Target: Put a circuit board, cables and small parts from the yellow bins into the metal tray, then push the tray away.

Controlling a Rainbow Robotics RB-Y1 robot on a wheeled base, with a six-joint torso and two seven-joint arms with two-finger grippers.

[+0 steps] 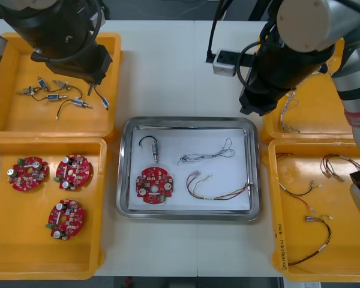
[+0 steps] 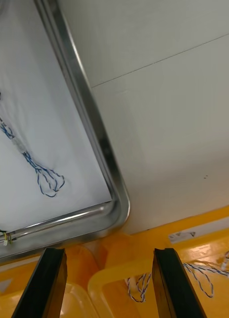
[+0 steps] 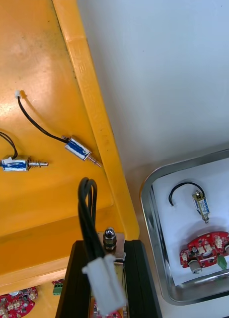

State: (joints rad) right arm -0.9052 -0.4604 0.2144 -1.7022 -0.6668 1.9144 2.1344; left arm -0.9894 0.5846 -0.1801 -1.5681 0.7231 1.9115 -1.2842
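Left hand (image 3: 112, 271): clamped on small metal part (image 3: 110, 239), over far left yellow bin (image 1: 24, 120) | Right hand (image 2: 108, 283): fingers apart, empty, beside metal tray (image 1: 186, 214) corner | Tray contents: circuit board (image 1: 153, 185), blue and white cable (image 1: 207, 154)

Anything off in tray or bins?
Nothing spilled or damaged. One oddity: left gripper, over the far left yellow bin, is shut on a small metal part whose black cable loops upward, white plug dangling. Right gripper hangs open near a corner of the shiny metal tray.
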